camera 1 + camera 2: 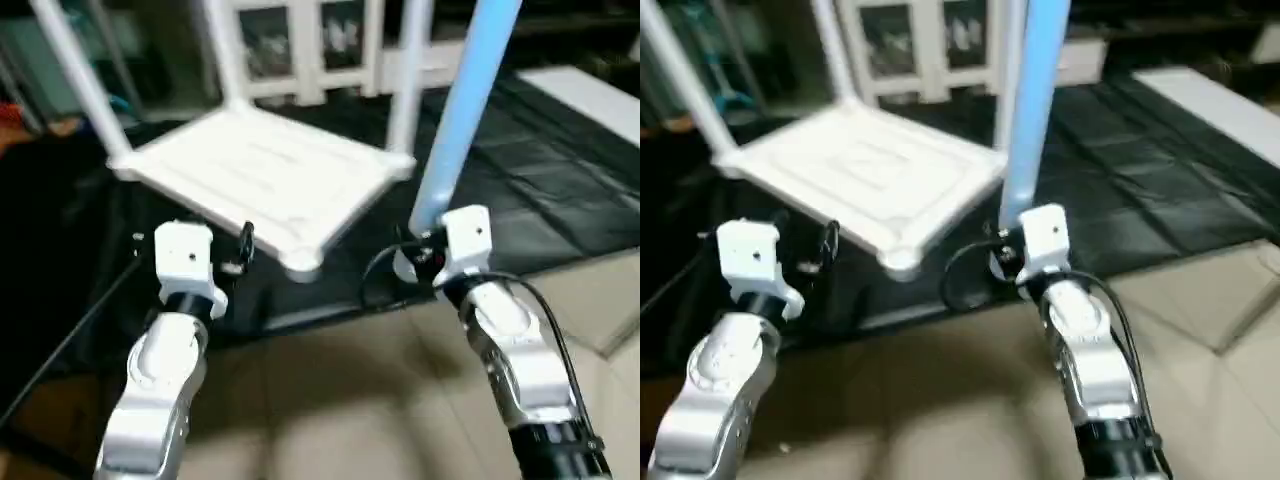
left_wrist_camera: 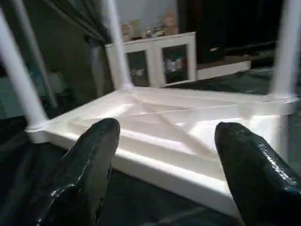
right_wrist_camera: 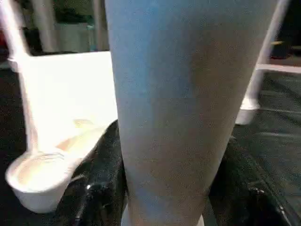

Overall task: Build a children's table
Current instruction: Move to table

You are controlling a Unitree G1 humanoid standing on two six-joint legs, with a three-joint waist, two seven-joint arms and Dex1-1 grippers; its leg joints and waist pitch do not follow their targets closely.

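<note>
Clamped in the right hand (image 1: 418, 246) near its thick end, the fourth leg (image 1: 460, 110) stands upright, a light, stiff, smooth tube that could slip. Empty, the left hand (image 2: 164, 169) hangs with fingers apart before the upturned tabletop (image 1: 262, 175) on the dark floor mat (image 1: 540, 170). Three fitted legs run out of frame, but the near empty corner socket (image 3: 35, 181) shows.

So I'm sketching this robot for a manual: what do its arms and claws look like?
Both forearms are rounded silver shells ending in boxy white wrist blocks. The right arm has a black cuff and a thin black cable looping along it. The left claw has two glossy black, rounded fingers.
</note>
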